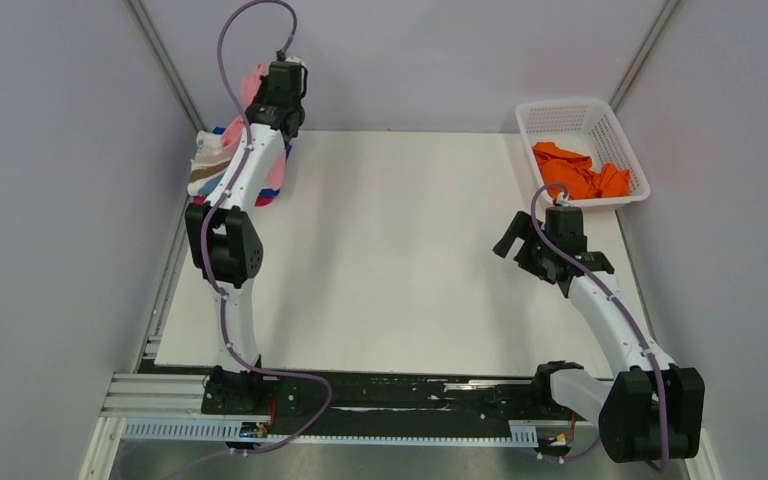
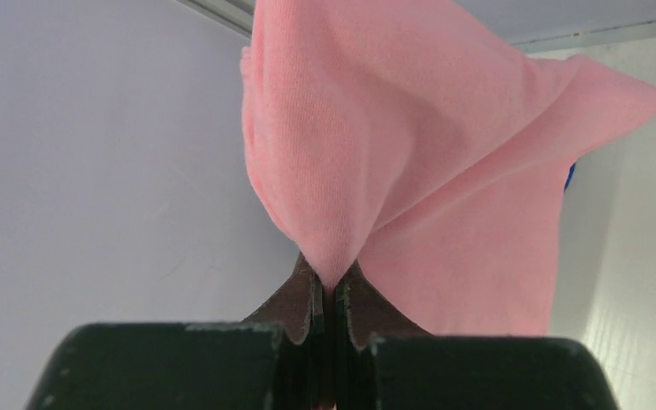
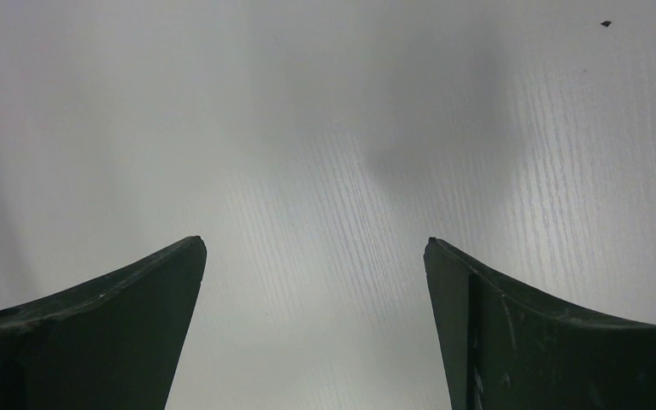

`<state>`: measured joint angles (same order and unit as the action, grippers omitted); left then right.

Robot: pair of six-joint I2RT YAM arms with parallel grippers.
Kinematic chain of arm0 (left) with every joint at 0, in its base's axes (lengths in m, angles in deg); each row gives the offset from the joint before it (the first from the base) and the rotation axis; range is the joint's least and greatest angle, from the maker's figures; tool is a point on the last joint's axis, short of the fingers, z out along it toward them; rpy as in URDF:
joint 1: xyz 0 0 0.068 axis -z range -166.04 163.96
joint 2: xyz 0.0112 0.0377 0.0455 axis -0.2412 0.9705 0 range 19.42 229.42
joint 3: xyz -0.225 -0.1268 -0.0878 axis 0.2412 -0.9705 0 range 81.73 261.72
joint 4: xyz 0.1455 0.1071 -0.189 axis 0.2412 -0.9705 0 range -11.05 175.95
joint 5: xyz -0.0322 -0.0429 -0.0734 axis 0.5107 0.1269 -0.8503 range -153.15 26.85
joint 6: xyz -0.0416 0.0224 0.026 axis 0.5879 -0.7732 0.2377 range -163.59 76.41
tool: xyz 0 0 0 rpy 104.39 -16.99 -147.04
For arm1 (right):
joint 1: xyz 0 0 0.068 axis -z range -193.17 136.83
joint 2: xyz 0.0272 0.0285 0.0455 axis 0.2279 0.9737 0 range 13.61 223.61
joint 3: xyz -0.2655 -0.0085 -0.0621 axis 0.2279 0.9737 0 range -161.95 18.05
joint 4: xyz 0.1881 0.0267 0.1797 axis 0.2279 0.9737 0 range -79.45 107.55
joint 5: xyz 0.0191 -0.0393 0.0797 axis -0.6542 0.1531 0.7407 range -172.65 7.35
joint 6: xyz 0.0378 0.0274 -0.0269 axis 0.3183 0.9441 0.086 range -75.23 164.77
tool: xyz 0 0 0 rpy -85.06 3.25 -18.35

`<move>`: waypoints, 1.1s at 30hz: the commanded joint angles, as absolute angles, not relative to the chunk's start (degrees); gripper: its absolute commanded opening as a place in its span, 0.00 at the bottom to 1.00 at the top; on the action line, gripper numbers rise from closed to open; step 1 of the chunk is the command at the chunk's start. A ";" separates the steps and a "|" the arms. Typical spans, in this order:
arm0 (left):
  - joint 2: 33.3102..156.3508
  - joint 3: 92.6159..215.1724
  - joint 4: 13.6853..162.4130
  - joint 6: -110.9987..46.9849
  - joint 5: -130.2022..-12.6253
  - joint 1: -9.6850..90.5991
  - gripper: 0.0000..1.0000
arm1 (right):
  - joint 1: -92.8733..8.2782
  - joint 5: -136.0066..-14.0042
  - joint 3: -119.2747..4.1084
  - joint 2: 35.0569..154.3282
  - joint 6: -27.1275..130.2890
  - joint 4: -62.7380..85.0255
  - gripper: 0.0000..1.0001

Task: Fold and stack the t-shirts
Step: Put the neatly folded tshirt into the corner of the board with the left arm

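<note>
My left gripper (image 2: 333, 286) is shut on a fold of the light pink t-shirt (image 2: 410, 137) and holds it up at the table's far left corner; the top view shows pink cloth (image 1: 253, 82) beside the gripper (image 1: 282, 75). Below it lies a pile of shirts (image 1: 210, 165), white with tan streaks, with blue and magenta edges peeking out. The orange t-shirt (image 1: 578, 170) lies crumpled in the white lattice basket (image 1: 560, 112) at the far right. My right gripper (image 3: 314, 248) is open and empty above bare table, near the basket (image 1: 520, 240).
The white table (image 1: 390, 250) is bounded by grey walls on the left, back and right. A black rail with the arm bases (image 1: 390, 395) runs along the near edge. The left arm (image 1: 235, 200) stretches over the table's left edge.
</note>
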<state>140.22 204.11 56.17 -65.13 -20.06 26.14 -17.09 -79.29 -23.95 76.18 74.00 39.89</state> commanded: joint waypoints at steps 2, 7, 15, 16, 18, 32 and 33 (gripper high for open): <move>145.53 208.77 57.76 -63.81 -23.38 21.92 0.00 | -16.89 -81.42 -24.66 76.03 73.33 38.90 1.00; 151.08 214.64 55.61 -62.75 -25.96 18.49 0.00 | -16.95 -82.59 -25.16 77.09 73.33 39.56 1.00; 154.27 216.62 55.98 -60.79 -29.42 14.59 0.09 | -16.89 -83.54 -26.36 78.70 73.24 40.42 1.00; 154.63 216.63 56.22 -60.65 -29.50 14.36 0.09 | -16.90 -84.65 -26.41 78.87 73.31 40.63 1.00; 155.22 216.70 56.69 -60.41 -29.88 14.16 0.10 | -16.88 -85.30 -26.59 79.00 73.33 40.99 1.00; 157.69 219.70 57.01 -57.25 -31.64 8.32 0.28 | -16.87 -87.18 -27.24 78.46 73.51 43.03 1.00; 157.79 219.93 57.25 -57.33 -31.67 8.24 0.30 | -16.92 -87.28 -27.30 78.40 73.51 43.07 1.00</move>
